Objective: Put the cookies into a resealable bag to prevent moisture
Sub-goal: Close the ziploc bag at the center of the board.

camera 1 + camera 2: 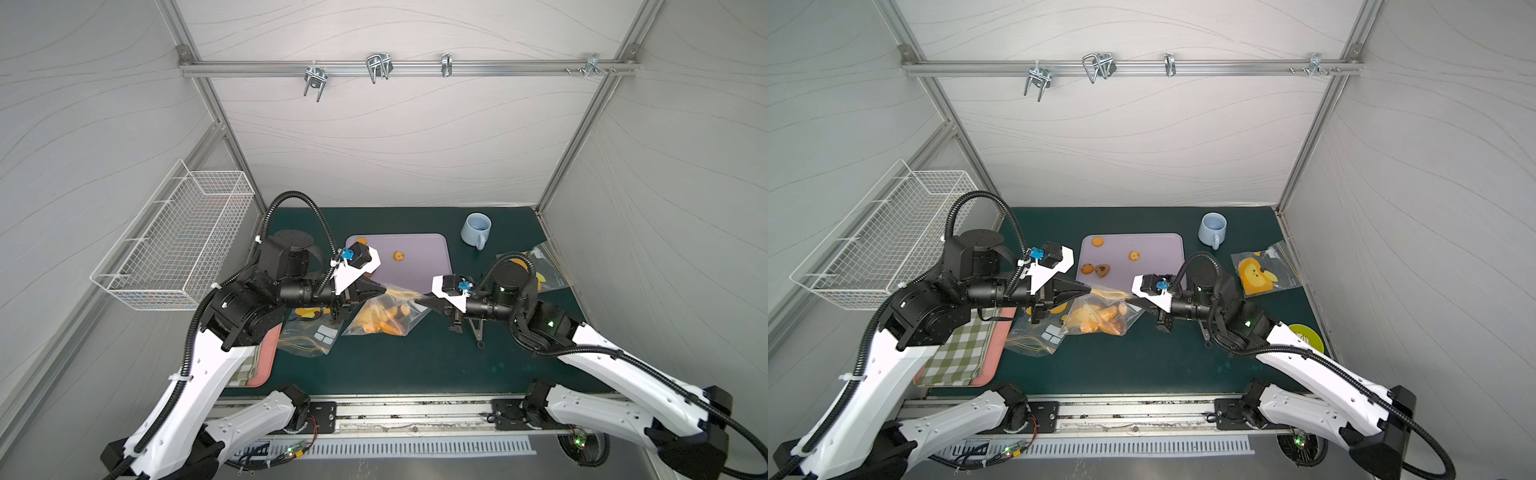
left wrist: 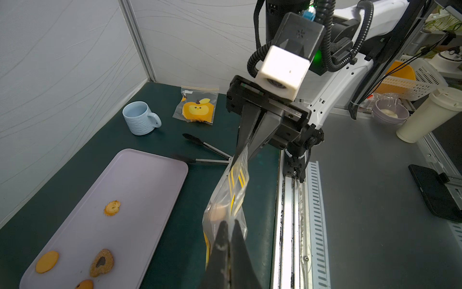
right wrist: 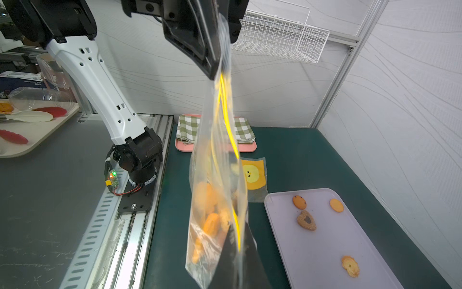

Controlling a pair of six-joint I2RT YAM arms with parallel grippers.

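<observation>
**both top views.** the left hand (image 1: 383, 288) and the right hand (image 1: 419, 300) face each other above the green surface (image 1: 415, 365). each has its jaws closed on one end of the top edge of the resealable bag (image 1: 386, 318), which hangs stretched between them. we cannot tell whether its bottom rests on the surface.

**wrist views.** the yellow zip lines (image 3: 226, 117) run from one hand to the other. we cannot tell whether the strip is pressed shut along its length.

**where the biscuits are.** most of the cookies (image 3: 210, 217) lie heaped in the bottom of the bag, an orange-golden cluster seen through the clear film. four remain outside on the lilac tray (image 1: 1158, 270), just behind the bag:
- a plain round (image 1: 1097, 242)
- a flower (image 1: 1134, 256)
- a chip-dotted round (image 1: 1087, 269)
- a dark-centred heart (image 1: 1102, 271), close beside the chip-dotted round

the tongs (image 2: 207, 152) lie unheld on the surface near the right arm.

**progress.** we judge the task well past its middle: the bulk of the filling is done. what is left, as far as we can see, is to move the four tray pieces into the bag and then close the zip from end to end. with both hands occupied at the mouth, one would need to let go first.
</observation>
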